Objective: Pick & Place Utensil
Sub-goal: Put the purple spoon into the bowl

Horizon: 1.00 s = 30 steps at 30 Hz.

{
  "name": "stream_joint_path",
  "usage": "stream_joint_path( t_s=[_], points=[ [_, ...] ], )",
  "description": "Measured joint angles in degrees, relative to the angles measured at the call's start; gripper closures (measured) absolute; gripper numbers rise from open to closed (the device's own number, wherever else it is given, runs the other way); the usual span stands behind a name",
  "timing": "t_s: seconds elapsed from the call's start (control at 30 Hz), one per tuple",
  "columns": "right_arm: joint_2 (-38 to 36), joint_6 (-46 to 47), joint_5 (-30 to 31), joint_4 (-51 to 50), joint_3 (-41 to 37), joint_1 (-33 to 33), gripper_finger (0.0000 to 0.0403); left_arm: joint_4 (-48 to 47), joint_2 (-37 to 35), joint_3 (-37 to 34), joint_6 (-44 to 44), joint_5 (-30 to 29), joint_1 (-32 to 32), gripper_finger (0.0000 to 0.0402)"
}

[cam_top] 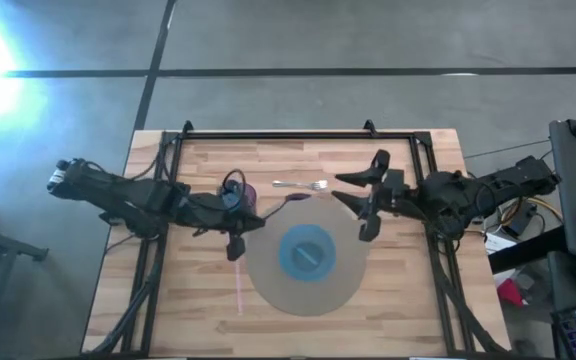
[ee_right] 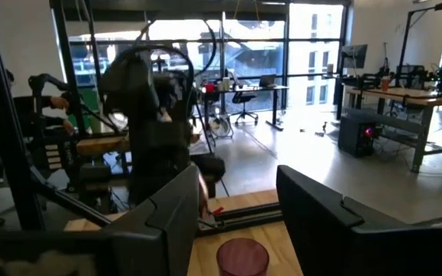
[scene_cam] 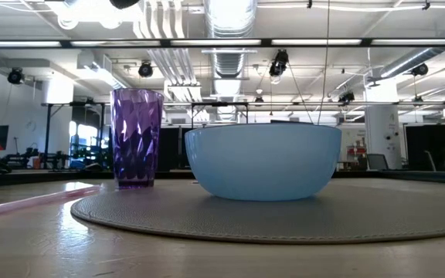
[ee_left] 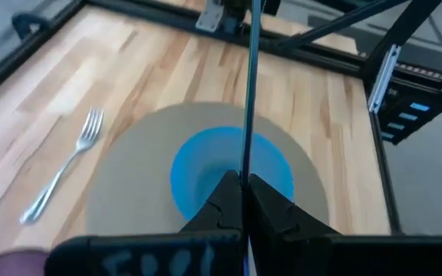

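The left gripper (ee_left: pixel 244 181) is pressed tight on a thin dark spoon (ee_left: pixel 249 92). It juts straight out past the fingertips, over the far-left part of the round mat (cam_top: pixel 268 285) and toward the right gripper. The gripper sits well off the table (cam_top: pixel 408 300), since the level view across the top shows neither arm.

The fork (cam_top: pixel 301 184) lies flat on bare wood near the middle of the far edge, just off the mat, with its tines toward the right edge. Nothing touches it. The right gripper (cam_top: pixel 364 197) hangs with its fingers partly open over the far-right rim of the mat, just beside the fork's tine end, and holds nothing.

A purple cup (scene_cam: pixel 137 137) stands on the wood at the mat's far-left side, close under the left wrist. A pink straw (scene_cam: pixel 33 201) lies on the wood toward the near-left.

By my reading the pick is done and the carry is on. The left arm next needs to bring the spoon's tip over its target, likely the bowl, tilt it down and let go. It should keep clear of the cup beside it and the right arm opposite.
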Motion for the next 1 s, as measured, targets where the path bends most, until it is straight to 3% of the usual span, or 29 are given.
stream_joint_path(
  t_s=[0.13, 0.33, 0.5, 1.0],
  points=[
    [-2.38, 0.02, -0.04, -2.64, 0.0, 0.02, 0.0234, -5.43, 0.49, 4.45, -2.9, 2.89, 0.81, 0.0401],
    [-4.73, -0.02, -0.04, -5.24, 0.0, 0.02, 0.023, -7.58, 2.48, 9.55, -6.97, 11.7, 3.05, 0.0401],
    [-5.92, -0.17, -0.09, -5.73, 0.0, 0.02, 0.0234, -9.41, 5.25, 13.1, -8.64, 15.35, 4.83, 0.0401],
    [-6.11, -0.2, -0.2, -8.45, -0.11, 0.02, 0.0229, -30.37, 19.01, 30.2, -5.34, 15.39, 7.14, 0.0401]
  ],
)
